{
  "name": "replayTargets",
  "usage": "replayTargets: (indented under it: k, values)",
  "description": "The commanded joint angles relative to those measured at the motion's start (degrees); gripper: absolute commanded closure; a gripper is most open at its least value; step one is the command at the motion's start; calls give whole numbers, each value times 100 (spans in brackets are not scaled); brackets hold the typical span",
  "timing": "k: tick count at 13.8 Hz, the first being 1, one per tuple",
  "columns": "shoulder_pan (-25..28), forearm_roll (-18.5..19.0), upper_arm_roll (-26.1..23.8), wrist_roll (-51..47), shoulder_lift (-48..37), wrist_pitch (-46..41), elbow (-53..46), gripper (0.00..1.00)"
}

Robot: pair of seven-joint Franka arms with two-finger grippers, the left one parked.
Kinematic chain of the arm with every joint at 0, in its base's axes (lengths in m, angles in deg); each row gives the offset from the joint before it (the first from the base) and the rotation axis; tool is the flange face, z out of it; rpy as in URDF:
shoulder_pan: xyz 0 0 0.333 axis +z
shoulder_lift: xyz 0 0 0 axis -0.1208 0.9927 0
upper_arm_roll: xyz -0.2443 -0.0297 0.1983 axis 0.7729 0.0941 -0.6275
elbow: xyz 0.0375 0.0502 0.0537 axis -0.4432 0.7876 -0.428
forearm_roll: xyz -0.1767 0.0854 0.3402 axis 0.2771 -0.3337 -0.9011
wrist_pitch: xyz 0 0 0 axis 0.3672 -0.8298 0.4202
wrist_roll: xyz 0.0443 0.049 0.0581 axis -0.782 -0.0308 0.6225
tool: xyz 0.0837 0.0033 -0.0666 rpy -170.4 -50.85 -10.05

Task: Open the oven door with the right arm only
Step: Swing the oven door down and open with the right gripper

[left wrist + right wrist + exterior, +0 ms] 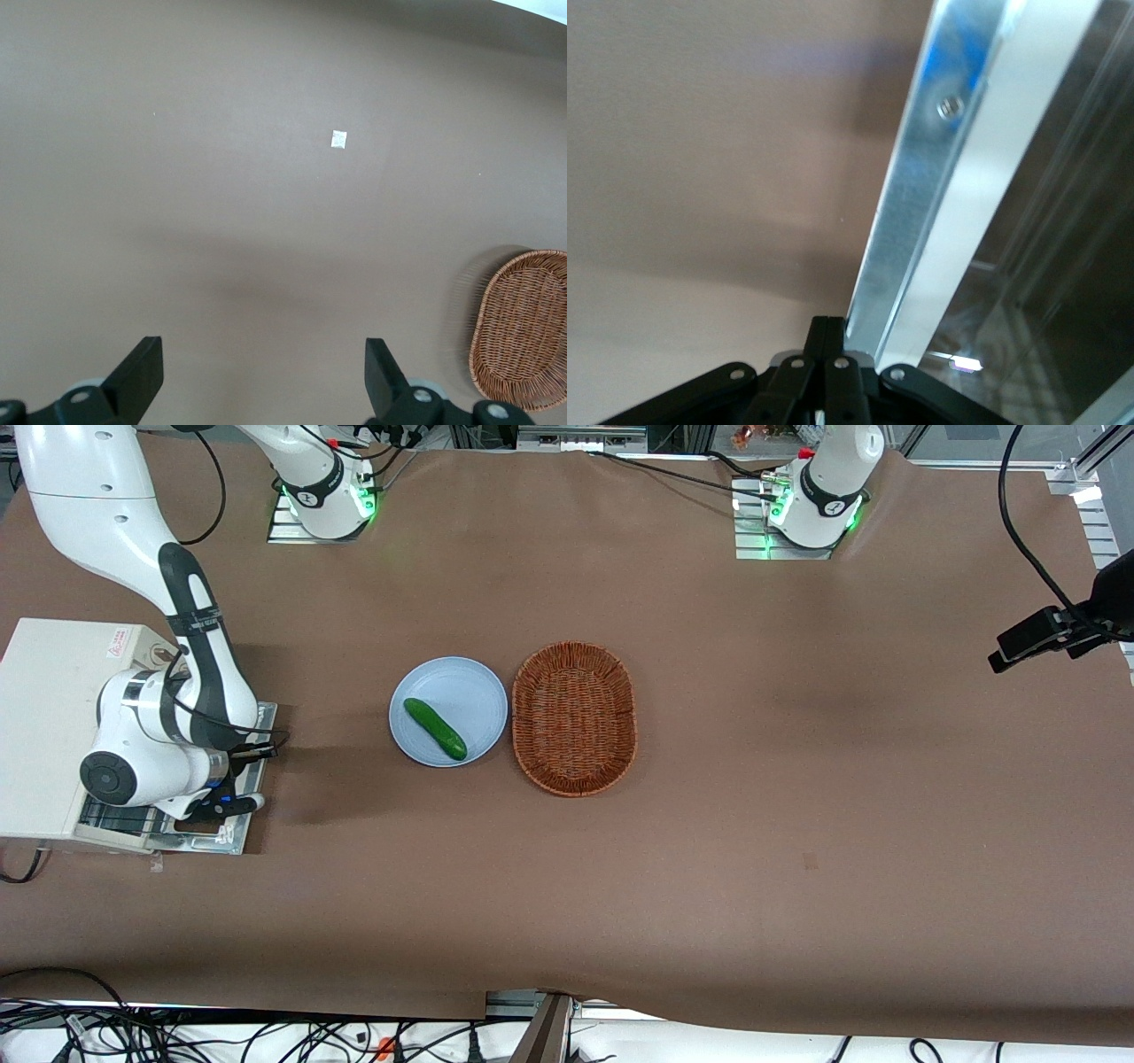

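Observation:
The cream-white oven (pixel 53 717) stands at the working arm's end of the table. Its oven door (pixel 237 840) is swung down in front of it, silver frame outermost. The right arm (pixel 199 664) bends down over the door, and its black gripper (pixel 232 804) hangs low above the door's outer edge. In the right wrist view the gripper (pixel 827 329) is shut, its two fingers pressed together with nothing between them. Their tips lie against the edge of the door's silver frame (pixel 921 186), and the dark glass window (pixel 1063 266) sits beside it.
A pale blue plate (pixel 461 682) with a green cucumber (pixel 435 728) on it sits mid-table. A brown wicker basket (pixel 574 717) lies beside the plate, toward the parked arm's end. A black gripper (pixel 1036 638) juts in at that end.

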Motion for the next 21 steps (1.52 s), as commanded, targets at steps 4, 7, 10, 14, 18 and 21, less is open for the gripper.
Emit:
replayTargets:
  k: [4,7,10,14,18,21]
  values:
    - [-35,-120,24,-67,-94,-964,-502,100]
    - [-61,-111,33,180,-340,-1282,-749,16]
    - [-61,-49,42,207,-630,-1711,-968,0]
    - [-114,-49,94,198,-666,-2397,-1652,0]
    - [-105,-67,77,58,-1147,-2785,-1971,0]
    - [-105,-85,86,58,-1972,-2786,-1744,0]
